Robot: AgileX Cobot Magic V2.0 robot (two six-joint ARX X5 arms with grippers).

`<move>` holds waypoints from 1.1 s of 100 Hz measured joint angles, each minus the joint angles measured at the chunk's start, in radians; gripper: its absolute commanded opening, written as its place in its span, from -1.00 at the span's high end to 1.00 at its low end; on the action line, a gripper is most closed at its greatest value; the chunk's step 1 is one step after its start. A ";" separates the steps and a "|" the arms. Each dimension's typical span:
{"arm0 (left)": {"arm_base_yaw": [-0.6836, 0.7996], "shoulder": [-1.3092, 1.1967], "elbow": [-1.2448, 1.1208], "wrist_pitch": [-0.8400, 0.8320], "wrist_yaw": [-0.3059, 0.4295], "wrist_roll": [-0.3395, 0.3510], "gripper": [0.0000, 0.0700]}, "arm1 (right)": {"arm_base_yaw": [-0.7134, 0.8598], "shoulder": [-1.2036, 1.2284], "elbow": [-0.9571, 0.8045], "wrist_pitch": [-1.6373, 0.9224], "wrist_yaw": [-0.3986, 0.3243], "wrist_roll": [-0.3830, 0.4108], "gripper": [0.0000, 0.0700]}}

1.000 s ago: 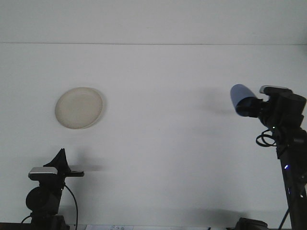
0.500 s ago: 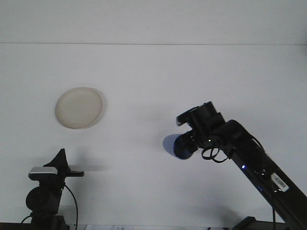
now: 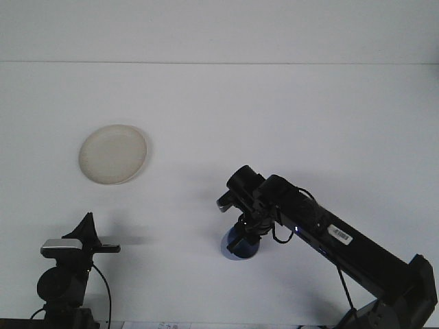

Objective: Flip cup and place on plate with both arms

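A blue cup (image 3: pixel 239 249) is low over the white table just right of centre, and I cannot tell whether it touches the surface. My right gripper (image 3: pixel 241 236) points down from above and is shut on the blue cup, hiding its upper part. The right arm (image 3: pixel 329 236) reaches in from the lower right corner. The cream plate (image 3: pixel 112 153) lies empty at the left, well away from the cup. My left gripper (image 3: pixel 90 236) rests at the lower left, below the plate, with nothing in it.
The white table (image 3: pixel 274 116) runs back to a pale wall. A faint shadow lies on the table to the right of the left gripper.
The right arm has swung from the far right to the table's centre and down, turning the cup from sideways in the air to low over the table. The left arm has not moved.
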 measured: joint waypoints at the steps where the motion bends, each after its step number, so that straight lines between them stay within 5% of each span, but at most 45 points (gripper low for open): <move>1: 0.000 0.000 0.000 0.000 0.000 0.000 0.96 | 0.002 0.002 0.000 0.000 -0.002 0.000 1.00; 36: 0.000 0.000 0.000 0.000 0.000 0.000 0.96 | 0.034 0.030 0.001 0.000 -0.012 -0.003 0.91; 42: 0.000 0.000 0.000 0.000 0.000 0.000 0.96 | 0.034 0.031 0.001 0.000 -0.014 -0.006 0.60; 53: 0.000 0.000 0.000 0.000 0.000 0.000 0.96 | 0.034 0.031 0.001 0.000 -0.034 -0.009 -0.31; 57: 0.000 0.000 0.000 0.000 0.000 0.000 0.96 | 0.034 0.031 0.001 0.000 -0.039 -0.009 -0.45; 88: 0.000 0.000 0.000 0.000 0.000 0.000 0.96 | 0.033 0.010 0.062 0.008 -0.041 -0.029 -0.45; 110: 0.000 0.000 0.000 0.000 0.000 0.000 0.96 | 0.013 -0.217 0.091 0.010 -0.027 -0.051 -0.45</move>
